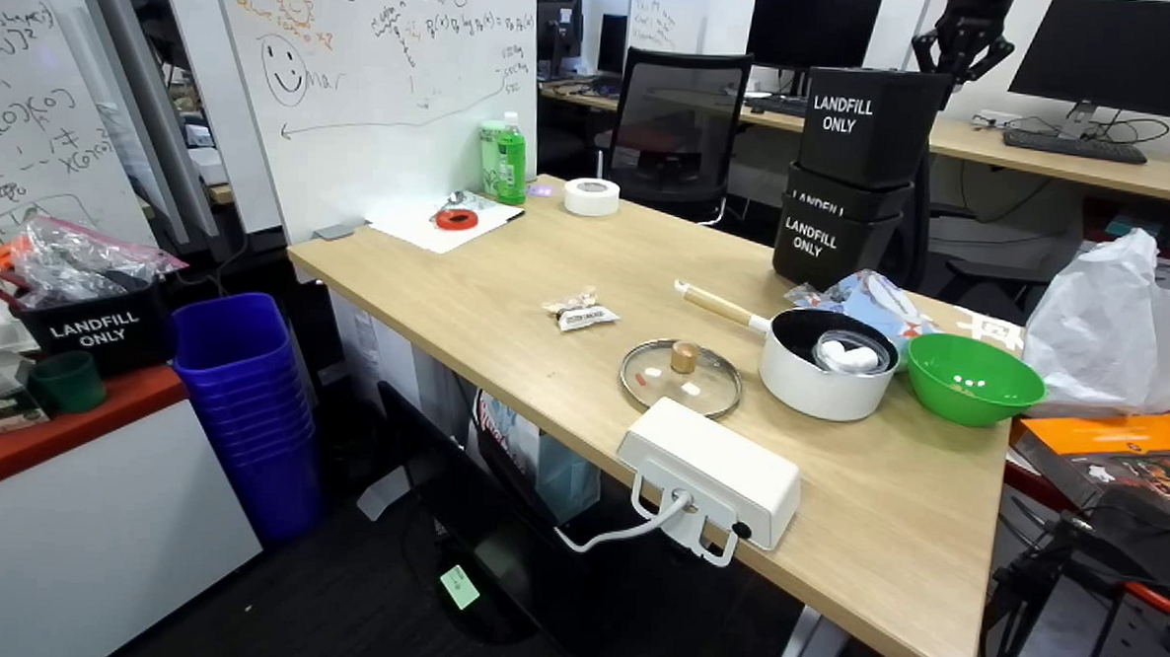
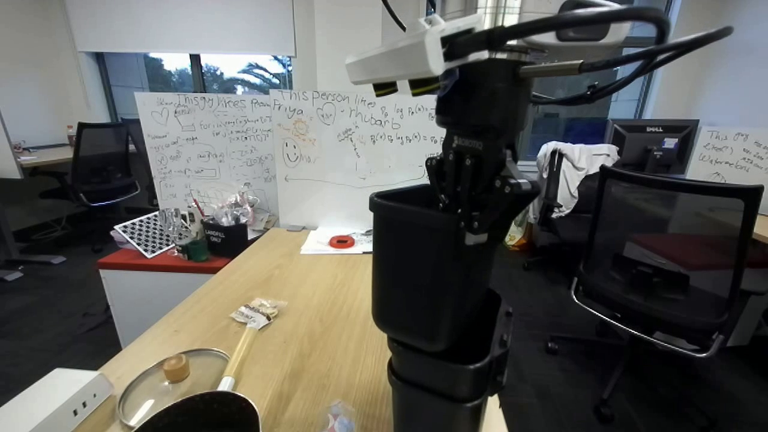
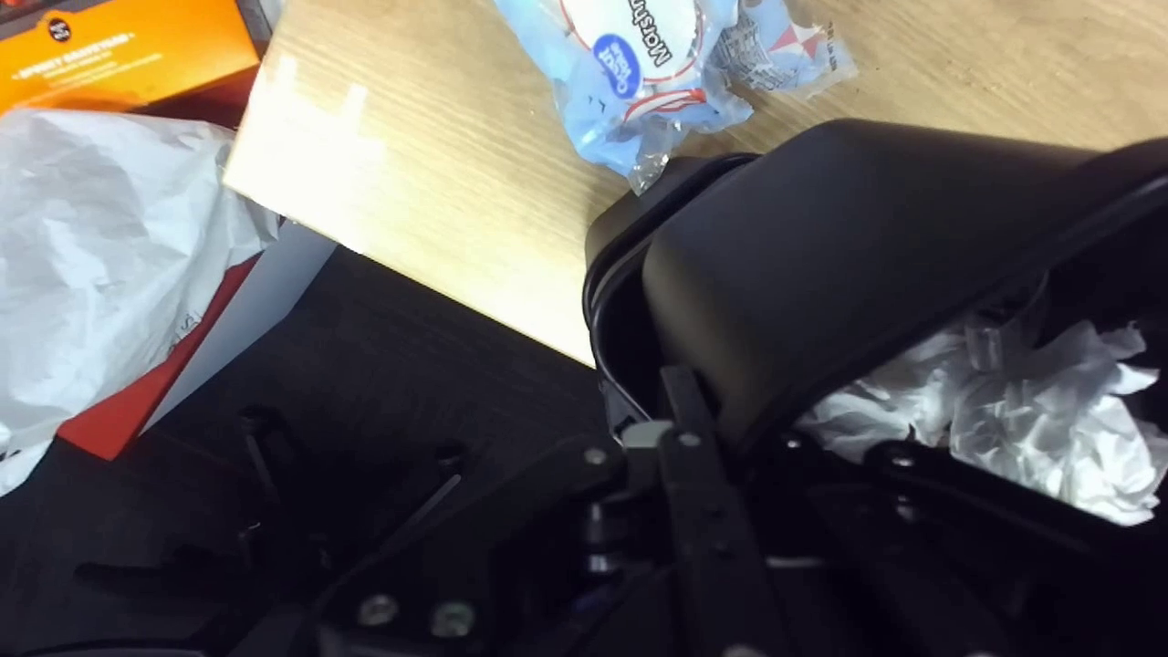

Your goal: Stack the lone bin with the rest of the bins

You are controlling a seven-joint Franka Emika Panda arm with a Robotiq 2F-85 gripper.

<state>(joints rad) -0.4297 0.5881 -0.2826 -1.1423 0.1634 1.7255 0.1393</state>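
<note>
lone bin (image 2: 411,270): black, hanging from the gripper (image 2: 471,222), close to upright, its base at the mouth of the rest of the bins (image 1: 820,255); just over the rim or slightly inside, the views do not settle which.
contents: crumpled white material (image 3: 1013,401) shows within the lone bin's mouth.
gripper: narrow, pinching a side wall of the lone bin at its rim; a finger (image 3: 684,401) lies outside the wall, the inner fingertip is hidden.
bin from gripper: below and off to one side, since the hold is on a wall and not the middle; its height runs vertical, in line with the nested bins.
gap: in the wrist view, space shows between the held base and the lower rim on the gripper's side.
coming move: likely straight down, perhaps with a small shift toward that gap; a corner could catch the rim and push the bins below.
bench edge: the nested bins stand near the edge of the bench (image 1: 507,296), so a sideways shove looks risky.
neighbours: a blue-and-white bag (image 3: 630,82) just beside, a saucepan (image 1: 824,388) near.
</note>
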